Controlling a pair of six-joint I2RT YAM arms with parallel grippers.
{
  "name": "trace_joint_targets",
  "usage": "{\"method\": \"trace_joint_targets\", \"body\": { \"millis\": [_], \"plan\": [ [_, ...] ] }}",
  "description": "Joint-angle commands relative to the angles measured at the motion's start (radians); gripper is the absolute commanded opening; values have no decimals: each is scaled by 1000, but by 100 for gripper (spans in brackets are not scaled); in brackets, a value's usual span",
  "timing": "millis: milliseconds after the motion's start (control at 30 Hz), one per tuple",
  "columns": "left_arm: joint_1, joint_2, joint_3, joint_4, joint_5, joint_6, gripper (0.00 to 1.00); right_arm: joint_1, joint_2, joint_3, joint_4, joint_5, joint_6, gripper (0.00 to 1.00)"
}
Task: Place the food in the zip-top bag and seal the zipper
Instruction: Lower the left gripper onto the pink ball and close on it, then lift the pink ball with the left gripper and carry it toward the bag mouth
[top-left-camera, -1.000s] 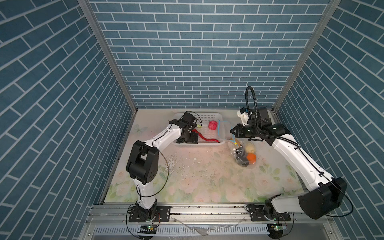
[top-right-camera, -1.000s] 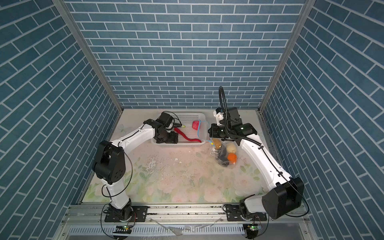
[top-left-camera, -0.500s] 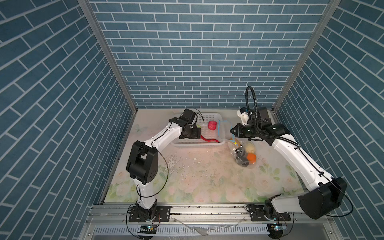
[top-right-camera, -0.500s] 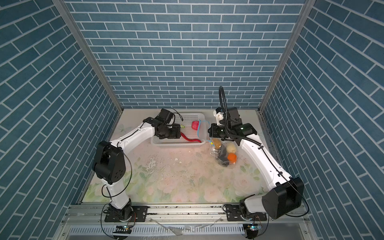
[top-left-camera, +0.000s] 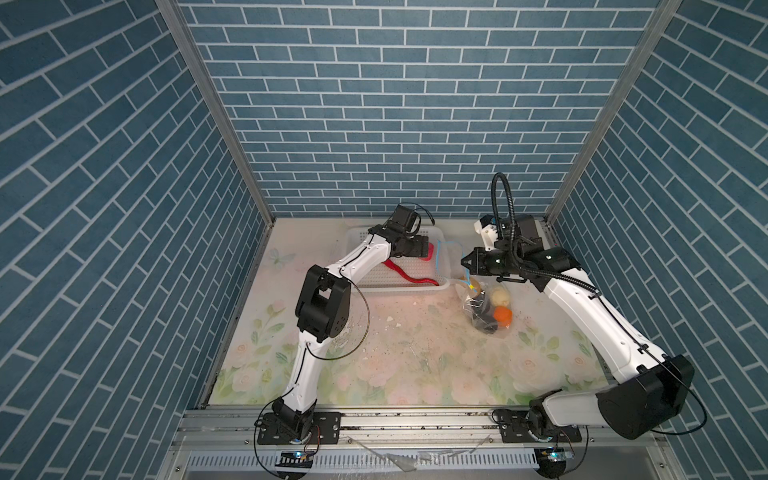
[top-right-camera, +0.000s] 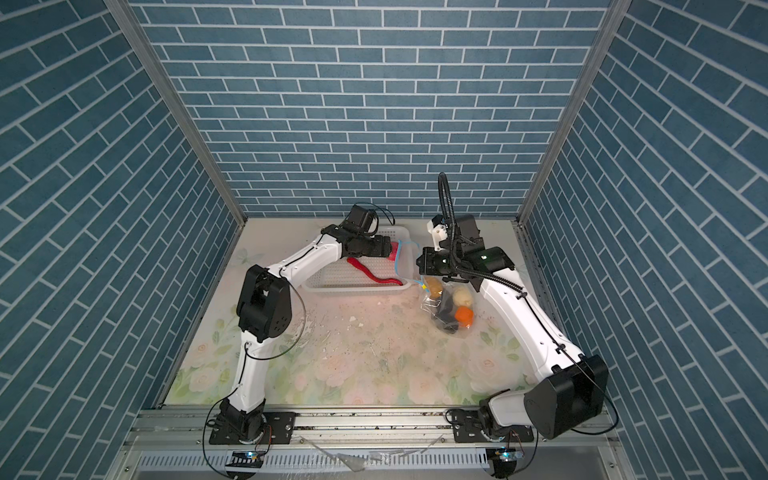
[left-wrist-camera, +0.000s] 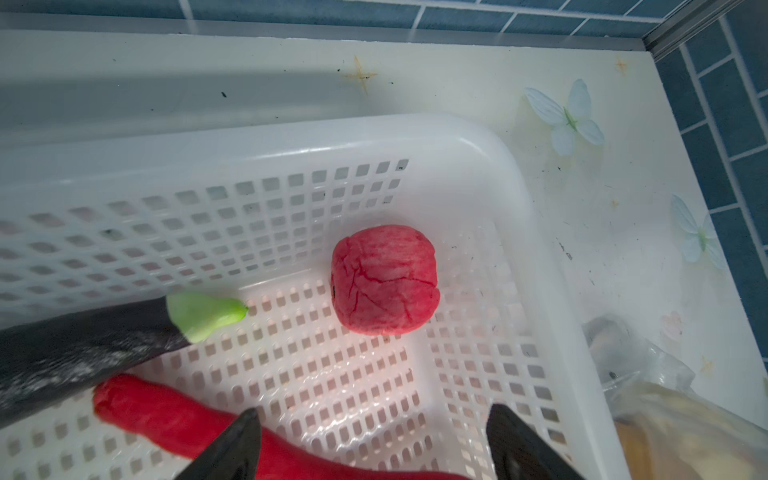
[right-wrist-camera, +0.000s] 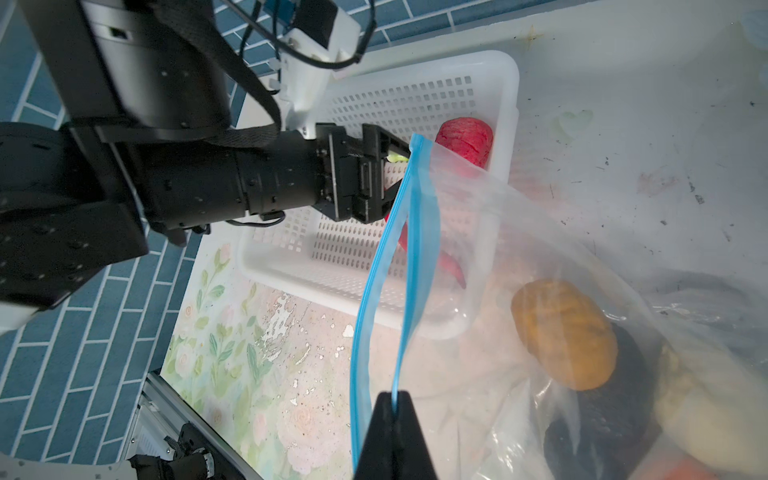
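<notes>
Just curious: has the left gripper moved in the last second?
Yes: the left gripper slid rightward along the basket, toward the pink fruit.

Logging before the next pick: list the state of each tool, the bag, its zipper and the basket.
Left tool, open, empty, over the basket.
Right tool, shut on the zipper.
Zipper, unsealed, strips apart.
Bag, mouth open, some food inside.
Basket, holds pink piece, chilli, black piece.

Clear zip-top bag (right-wrist-camera: 631, 299) holding food (right-wrist-camera: 565, 332), blue zipper (right-wrist-camera: 419, 216) unsealed; pink piece (left-wrist-camera: 384, 279) lies in basket (left-wrist-camera: 457, 137).
</notes>
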Motion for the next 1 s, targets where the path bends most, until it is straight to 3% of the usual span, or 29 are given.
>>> {"method": "trace_joint_targets", "body": {
  "millis": [0,433,967],
  "plan": [
    [-16,66,101,-46,-23,48,87,-7,-28,-14,-17,19,0,0],
    [-44,308,440,-195,-38,107,90,-14,-35,-14,-32,16,0,0],
    [-45,391,487,-124,-106,89,85,-14,-24,-24,-20,-13,7,0]
  ]
}}
